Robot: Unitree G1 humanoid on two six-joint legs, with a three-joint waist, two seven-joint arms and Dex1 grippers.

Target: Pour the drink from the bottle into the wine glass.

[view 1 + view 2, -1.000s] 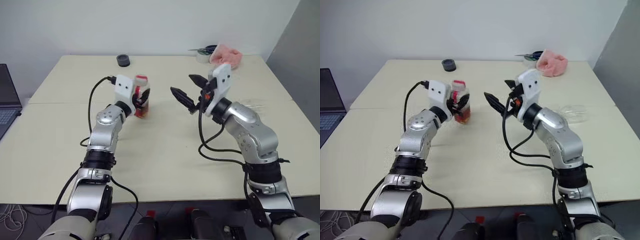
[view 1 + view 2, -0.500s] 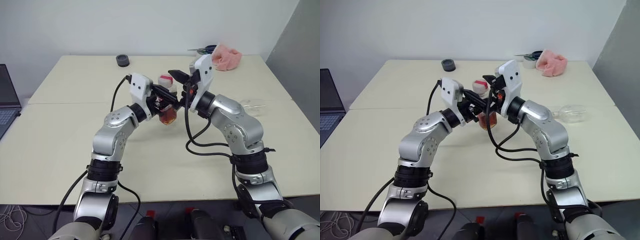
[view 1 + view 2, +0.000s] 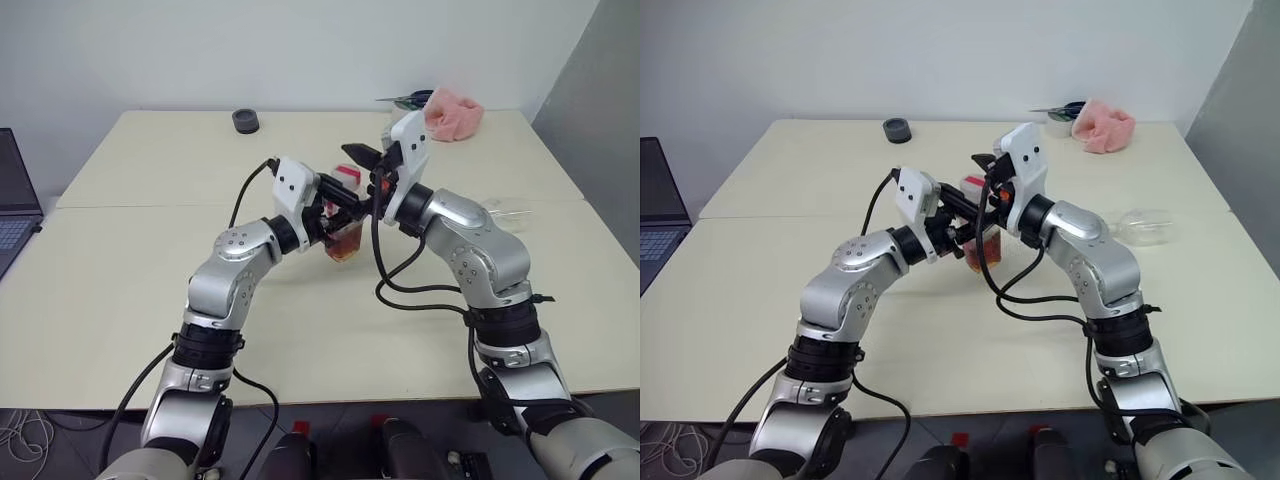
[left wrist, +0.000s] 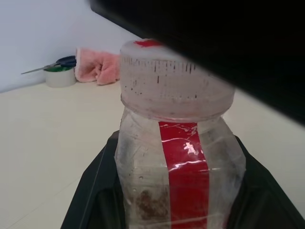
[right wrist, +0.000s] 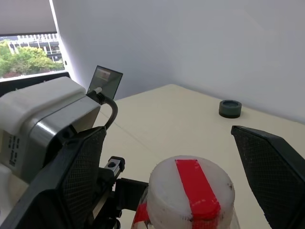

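Note:
At the middle of the table my left gripper [image 3: 338, 216] is shut on the body of the bottle [image 3: 345, 225] and holds it upright. The bottle is clear plastic with a red label strip [image 4: 183, 176] and a pale cap [image 5: 190, 191] taped red. The amber drink [image 3: 344, 244] sits in its lower part. My right gripper [image 3: 363, 178] stands open with one finger on each side of the cap, and its fingers [image 5: 78, 171] do not touch the cap. The clear wine glass [image 3: 1146, 226] is on the table to the right and looks to lie on its side.
A black round lid [image 3: 246, 121] sits near the table's far edge. A pink cloth [image 3: 455, 108] and a tape roll with scissors [image 3: 408, 106] lie at the far right corner. A laptop [image 3: 14, 215] stands off the table's left side.
My left arm has carried the bottle to the right, to the table's middle. My right gripper has shifted left and now straddles the cap, still open.

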